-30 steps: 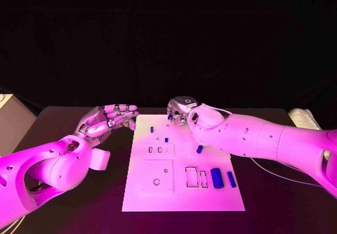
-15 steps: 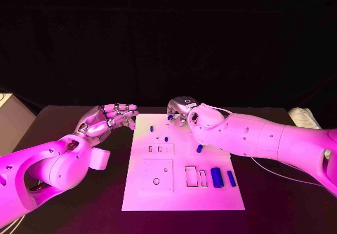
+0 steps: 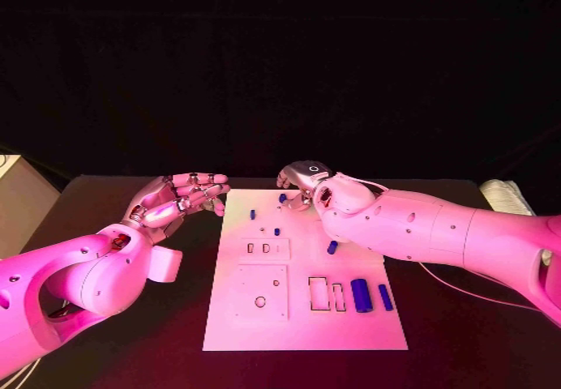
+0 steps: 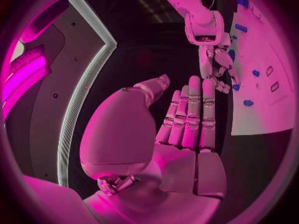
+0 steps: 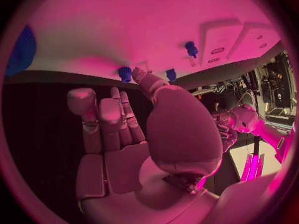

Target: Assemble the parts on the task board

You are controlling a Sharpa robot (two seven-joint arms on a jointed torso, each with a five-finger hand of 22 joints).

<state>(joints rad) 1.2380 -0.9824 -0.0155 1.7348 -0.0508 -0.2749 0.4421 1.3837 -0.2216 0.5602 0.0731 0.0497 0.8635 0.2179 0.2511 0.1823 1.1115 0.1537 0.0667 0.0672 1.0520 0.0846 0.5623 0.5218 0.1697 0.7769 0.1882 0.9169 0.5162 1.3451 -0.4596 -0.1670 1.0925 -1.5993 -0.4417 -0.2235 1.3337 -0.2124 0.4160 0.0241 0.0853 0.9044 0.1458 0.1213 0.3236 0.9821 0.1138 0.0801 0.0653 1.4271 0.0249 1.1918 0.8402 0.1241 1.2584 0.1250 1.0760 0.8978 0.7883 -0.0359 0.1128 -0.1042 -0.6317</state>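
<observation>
The white task board (image 3: 298,324) lies in the middle of the table. A small blue peg (image 3: 282,197) stands at its far edge. My right hand (image 3: 304,183) is down right there, fingers stretched out, with the thumb tip beside the peg (image 5: 125,74); I cannot tell whether they touch. Two more pegs (image 3: 253,215) (image 3: 277,231) stand further in. A short blue piece (image 3: 332,247) lies mid-board, and two longer blue bars (image 3: 360,295) (image 3: 386,297) lie near the right edge. My left hand (image 3: 179,199) floats left of the board, fingers apart, holding nothing.
Rectangular slots (image 3: 318,293) and raised plates with holes (image 3: 262,292) mark the board's near half. A pale box (image 3: 18,203) stands at the table's left edge and a white ribbed thing (image 3: 505,196) at the right. A cable (image 3: 468,293) runs under my right arm.
My right hand has shifted slightly at the board's far edge, leaving the blue peg more exposed. The left hand has barely moved.
</observation>
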